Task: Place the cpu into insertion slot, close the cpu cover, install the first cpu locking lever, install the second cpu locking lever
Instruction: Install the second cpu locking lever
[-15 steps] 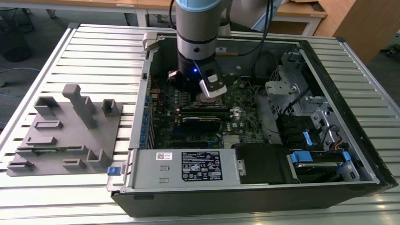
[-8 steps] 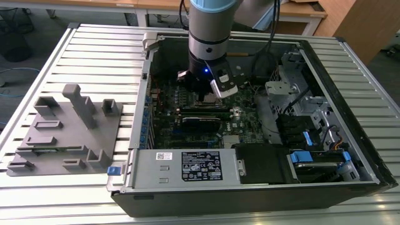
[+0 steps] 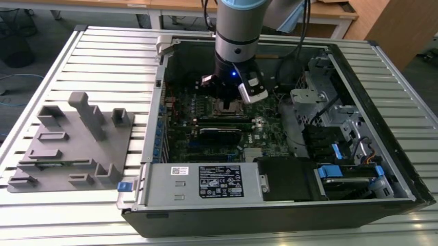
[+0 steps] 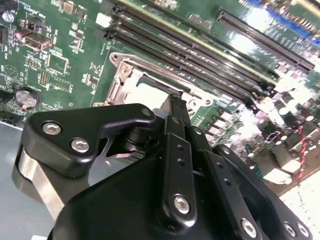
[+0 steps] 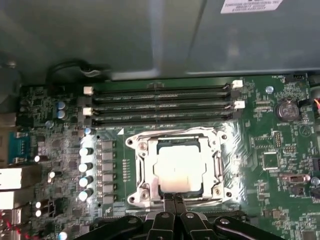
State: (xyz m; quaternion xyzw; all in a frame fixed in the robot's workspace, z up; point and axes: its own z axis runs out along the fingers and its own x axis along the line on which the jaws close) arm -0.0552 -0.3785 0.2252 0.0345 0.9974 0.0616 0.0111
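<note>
In the first wrist view the cpu [image 5: 179, 165], a pale silver square, lies flat in the insertion slot [image 5: 134, 198] on the green motherboard. The silvery cpu cover [image 5: 146, 165] lies down around it as a frame. My gripper [image 5: 173, 199] is shut, its black fingertips pressed together at the socket's edge with nothing visible between them. The second wrist view shows the same fingers [image 4: 176, 115] pointing at the socket frame [image 4: 122, 80]. In the exterior view my gripper [image 3: 226, 100] hangs straight down over the socket [image 3: 229, 107] inside the open computer case.
Long black memory slots [image 5: 160, 105] run beside the socket, and a row of capacitors [image 5: 86, 165] stands on its other side. The power supply [image 3: 205, 182] and drive cage [image 3: 329, 123] wall in the board. A grey fixture [image 3: 68, 143] sits at the exterior view's left.
</note>
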